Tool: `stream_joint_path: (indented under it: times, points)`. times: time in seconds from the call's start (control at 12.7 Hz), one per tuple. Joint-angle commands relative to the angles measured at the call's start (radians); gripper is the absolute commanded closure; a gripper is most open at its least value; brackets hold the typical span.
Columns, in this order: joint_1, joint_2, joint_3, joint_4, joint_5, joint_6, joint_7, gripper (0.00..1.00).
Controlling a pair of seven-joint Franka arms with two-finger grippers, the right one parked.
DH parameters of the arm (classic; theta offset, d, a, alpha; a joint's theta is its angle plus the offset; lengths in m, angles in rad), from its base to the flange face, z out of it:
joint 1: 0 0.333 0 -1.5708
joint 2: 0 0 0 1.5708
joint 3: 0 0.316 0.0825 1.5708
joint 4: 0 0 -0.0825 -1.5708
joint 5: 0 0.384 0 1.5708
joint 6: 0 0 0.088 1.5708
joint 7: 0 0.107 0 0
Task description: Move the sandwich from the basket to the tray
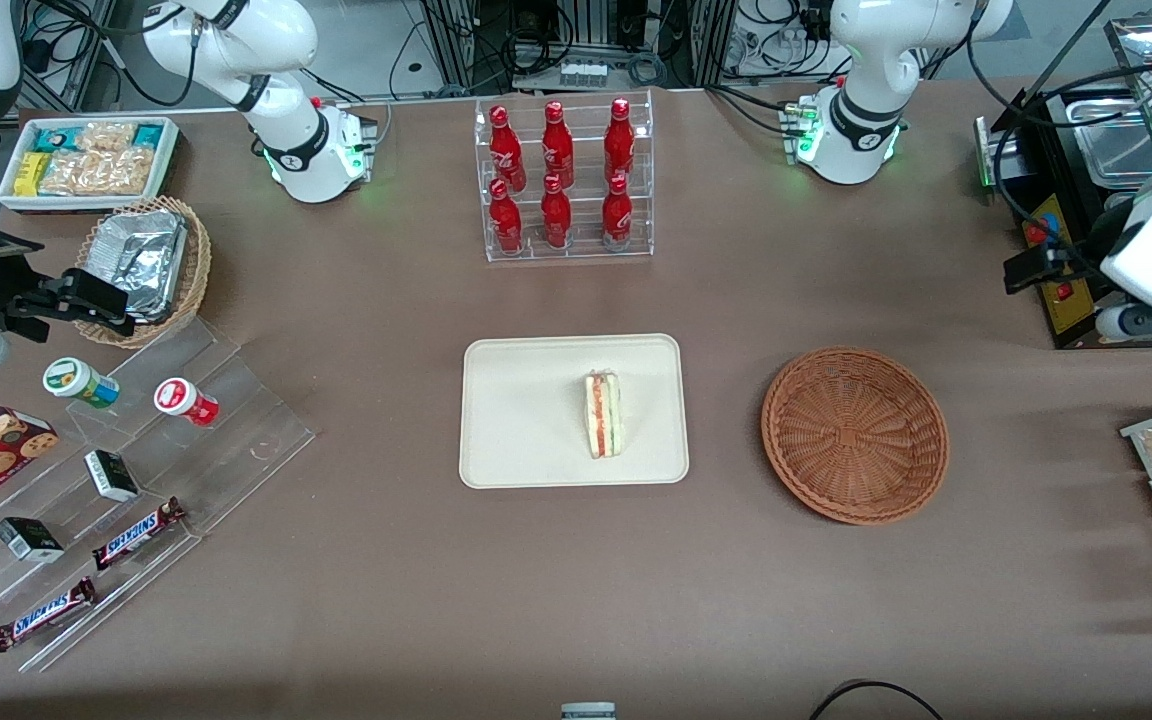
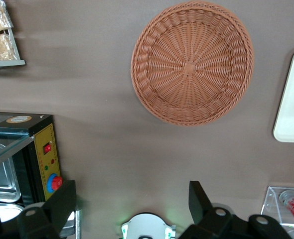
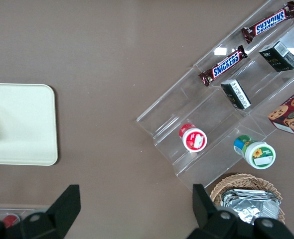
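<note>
The sandwich [image 1: 603, 414] is already lying on the tray [image 1: 516, 420], standing on its edge toward the side of the tray nearest the basket [image 1: 855, 434], with its striped cut face turned up. The basket is sitting on the table [image 1: 386, 600] beside the tray, toward the working arm's end, and nothing is showing inside it in either the front view or the left wrist view. Judged from that, the transfer itself is looking finished, and little or nothing is remaining beyond the arm settling away from the tray.

The hand [image 2: 132, 211] is hanging high above the table, well apart from the tray, over the stretch between the basket and the working arm's base; its two fingers are standing spread wide with nothing between them.

Counting with the tray as the reference point: one sandwich is resting on it and one reddish-brown basket is lying beside it. Six red bottles [image 1: 558, 175] are standing in a clear rack farther from the front camera than the tray. Toward the parked arm's end from the tray, two Snickers bars [image 1: 136, 533], two small dark boxes [image 1: 111, 475] and two round-lidded cups [image 1: 184, 401] are lying on clear stepped shelving, and one lighter basket with foil [image 1: 144, 265] is sitting near them.
</note>
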Motion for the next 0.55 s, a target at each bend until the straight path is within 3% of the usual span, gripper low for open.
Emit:
stream_joint_path:
  times: [0.0, 0.47]
  points:
    - [-0.001, -0.060, 0.022, -0.064, -0.015, 0.036, 0.035, 0.01]
    - [0.000, -0.020, 0.023, -0.019, -0.035, 0.010, 0.031, 0.01]
